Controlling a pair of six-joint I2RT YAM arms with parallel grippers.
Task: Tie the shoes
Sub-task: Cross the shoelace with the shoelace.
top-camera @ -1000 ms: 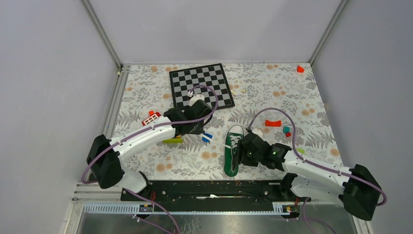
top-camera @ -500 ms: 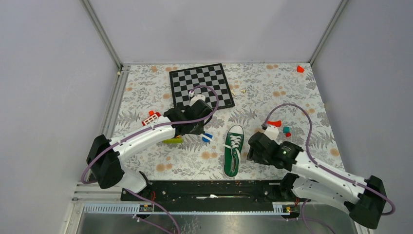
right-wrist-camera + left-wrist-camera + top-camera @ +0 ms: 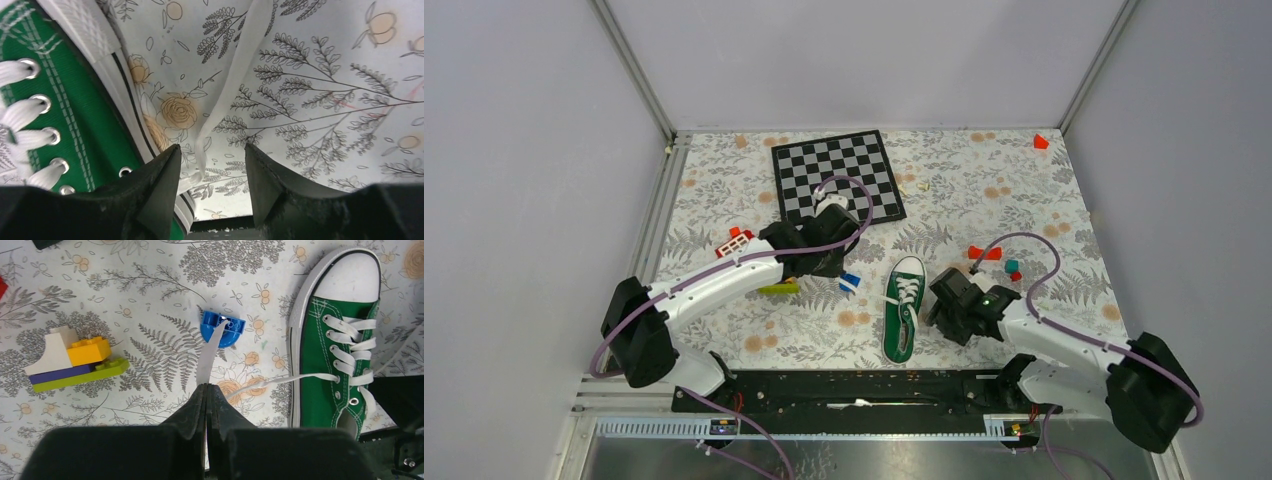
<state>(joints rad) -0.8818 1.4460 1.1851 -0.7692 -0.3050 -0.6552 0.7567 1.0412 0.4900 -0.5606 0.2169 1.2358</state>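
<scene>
The green shoe lies on the floral table, white toe cap pointing away from the arm bases. My left gripper is shut on a white lace that runs from a left eyelet of the shoe; the lace end sticks out past the tips over a blue brick. From above, the left gripper hovers left of the toe. My right gripper is open, low beside the shoe's right side, with the other lace lying loose on the table between its fingers. The right gripper sits just right of the shoe.
A chessboard lies at the back. A stack of white, yellow, blue and lime bricks sits left of the left gripper. Small red and teal pieces lie right of the shoe, a red one in the far right corner.
The right gripper moved a little to the right and settled close beside the shoe with its jaws slightly narrower. The left arm stayed still, holding its lace.
</scene>
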